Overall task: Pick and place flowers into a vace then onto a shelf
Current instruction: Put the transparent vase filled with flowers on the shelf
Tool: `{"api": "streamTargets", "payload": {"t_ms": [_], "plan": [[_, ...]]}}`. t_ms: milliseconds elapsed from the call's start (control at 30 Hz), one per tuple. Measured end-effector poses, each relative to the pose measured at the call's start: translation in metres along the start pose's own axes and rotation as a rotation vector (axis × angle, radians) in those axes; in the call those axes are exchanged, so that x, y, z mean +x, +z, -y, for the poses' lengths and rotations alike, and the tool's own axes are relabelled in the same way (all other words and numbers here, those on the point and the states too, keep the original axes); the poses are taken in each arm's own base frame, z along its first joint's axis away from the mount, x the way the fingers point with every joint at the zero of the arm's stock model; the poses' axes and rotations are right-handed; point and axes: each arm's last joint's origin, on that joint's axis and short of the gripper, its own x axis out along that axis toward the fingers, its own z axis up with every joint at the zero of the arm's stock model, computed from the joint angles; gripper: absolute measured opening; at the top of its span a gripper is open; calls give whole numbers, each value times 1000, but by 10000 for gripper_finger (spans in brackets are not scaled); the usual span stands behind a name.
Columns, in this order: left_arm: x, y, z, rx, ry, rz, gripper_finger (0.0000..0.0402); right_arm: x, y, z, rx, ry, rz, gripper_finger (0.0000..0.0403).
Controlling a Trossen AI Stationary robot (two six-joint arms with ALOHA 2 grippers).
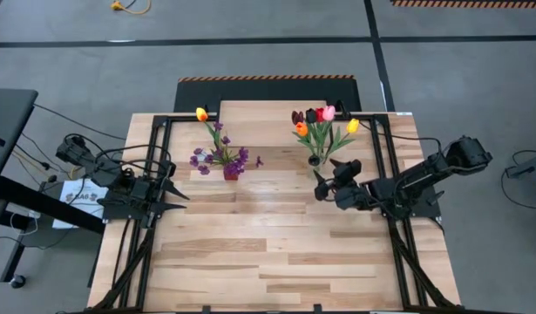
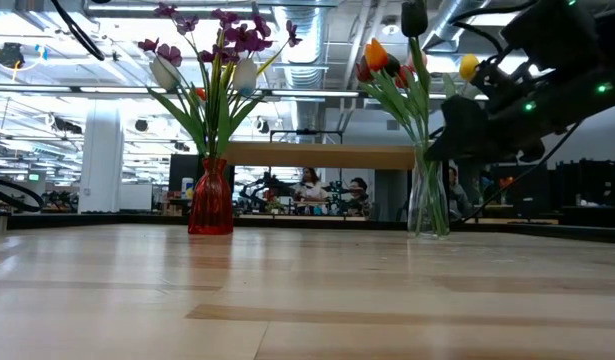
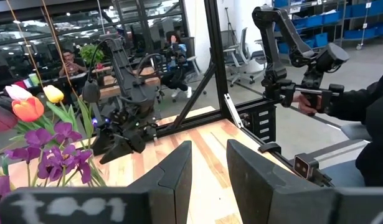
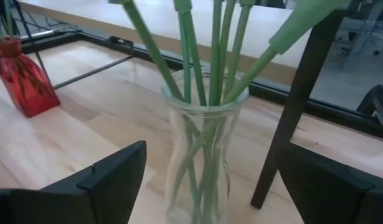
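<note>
**Clear vase lined up for the lift to the shelf**

Nearest in the right wrist view: right gripper (image 4: 210, 186) with dark fingers (image 4: 110, 177) spread wide, one at each lower corner of the frame, bracketing the clear glass vase (image 4: 200, 155) without touching it. Green stems of the flowers (image 4: 216, 50) already standing inside that vase, so the filling step looks done for this bunch. Judged step in hand: approach for a grasp on the vase, ahead of carrying it to the shelf.

Seen from above, right gripper (image 1: 333, 185) just below the clear vase (image 1: 314, 160), right of centre on the light wood-plank surface (image 1: 276, 253). Tulip heads in orange, red, pink, yellow and dark maroon (image 1: 318, 118) fanned out above it.

Further left, centre of the frame: red glass vase (image 1: 231, 173) holding purple sprigs and a yellow tulip (image 1: 217, 144), also standing on the surface.

Left gripper (image 1: 173, 196) parked at the left edge, fingers (image 3: 172, 180) near together with a slim gap, holding nothing.

Farthest, along the upper edge: low light-wood shelf on thin black legs (image 1: 268, 109), its plank visible behind both vases in the low view (image 2: 317, 155).

Next move, as a judgement: ease forward until the glass sits between the fingers, close gently on the body, lift straight up to keep the top-heavy bunch from tipping, then clear the shelf's edge and the black leg (image 4: 297, 106) just beside the vase.
</note>
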Motion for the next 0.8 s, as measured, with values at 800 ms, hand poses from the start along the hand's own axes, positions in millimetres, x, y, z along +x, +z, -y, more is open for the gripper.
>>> {"api": "streamTargets", "payload": {"t_ms": [800], "plan": [[0, 0, 0, -6, 0, -1, 90, 24, 11, 9, -42, 37, -54, 346]]}}
